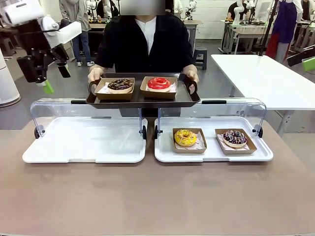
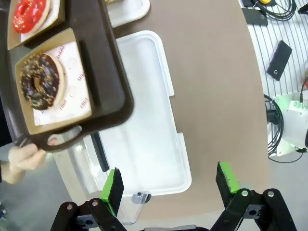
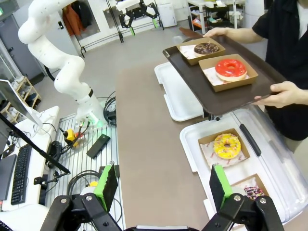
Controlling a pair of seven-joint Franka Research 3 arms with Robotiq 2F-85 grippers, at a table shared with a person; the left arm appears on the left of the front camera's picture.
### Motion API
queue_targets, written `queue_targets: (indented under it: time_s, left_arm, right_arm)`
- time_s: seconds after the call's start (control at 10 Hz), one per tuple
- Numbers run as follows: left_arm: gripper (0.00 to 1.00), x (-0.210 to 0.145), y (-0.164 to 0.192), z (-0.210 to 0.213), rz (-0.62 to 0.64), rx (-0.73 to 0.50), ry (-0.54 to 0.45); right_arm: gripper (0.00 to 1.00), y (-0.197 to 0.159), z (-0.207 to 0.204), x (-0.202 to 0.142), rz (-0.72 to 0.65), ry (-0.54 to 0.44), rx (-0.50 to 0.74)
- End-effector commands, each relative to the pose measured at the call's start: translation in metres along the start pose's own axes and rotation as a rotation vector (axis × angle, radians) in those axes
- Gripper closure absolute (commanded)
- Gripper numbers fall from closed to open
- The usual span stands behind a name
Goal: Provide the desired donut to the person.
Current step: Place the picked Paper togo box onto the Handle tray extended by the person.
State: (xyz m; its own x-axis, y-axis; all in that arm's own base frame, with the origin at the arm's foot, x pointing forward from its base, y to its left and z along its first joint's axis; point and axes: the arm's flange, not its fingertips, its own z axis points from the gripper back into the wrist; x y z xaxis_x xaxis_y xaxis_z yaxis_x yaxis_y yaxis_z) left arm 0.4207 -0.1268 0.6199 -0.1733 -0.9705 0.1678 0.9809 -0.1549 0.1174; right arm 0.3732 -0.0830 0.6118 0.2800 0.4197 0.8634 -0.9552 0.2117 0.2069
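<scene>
Jaws apart above brown table [image 1: 147, 196]

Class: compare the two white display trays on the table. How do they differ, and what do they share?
The left tray holds nothing; the right tray holds a yellow donut and a sprinkled chocolate donut, each in a brown paper box. Both trays are white, rectangular, lie side by side, and have clear lids standing open at the back.

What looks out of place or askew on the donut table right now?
Nothing looks spilled or damaged. The yellow donut and the sprinkled chocolate donut sit squarely in their paper trays, and the person's dark tray is held level with its two donuts. The left white tray holds no donuts, which looks unbalanced.
</scene>
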Motion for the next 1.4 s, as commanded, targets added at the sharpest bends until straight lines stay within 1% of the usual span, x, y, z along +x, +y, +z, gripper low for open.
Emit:
queue_targets:
  time_s: [0.0, 0.1, 1.0, 1.1, 1.2, 1.3]
  left_arm:
    - [0.00, -0.010, -0.015, -0.010, -0.024, 0.024, -0.034]
    - [0.00, 0.000, 0.000, 0.000, 0.000, 0.000, 0.000]
    - [0.00, -0.001, -0.002, -0.002, -0.007, 0.003, -0.003]
    - [0.00, -0.032, 0.010, 0.011, 0.014, -0.012, -0.141]
    - [0.00, -0.065, 0.015, 0.022, 0.048, -0.008, -0.252]
    - [0.00, -0.099, 0.009, 0.024, 0.087, 0.002, -0.358]
  right_arm:
    - [0.00, 0.000, -0.001, 0.000, 0.010, -0.006, 0.006]
    - [0.00, 0.000, -0.001, 0.000, 0.010, -0.006, 0.006]
    - [0.00, 0.000, -0.001, 0.000, 0.010, -0.006, 0.006]
    - [0.00, 0.000, -0.001, 0.000, 0.010, -0.006, 0.006]
    - [0.00, 0.000, -0.001, 0.000, 0.010, -0.006, 0.006]
    - [0.00, 0.000, -0.001, 0.000, 0.010, -0.006, 0.006]
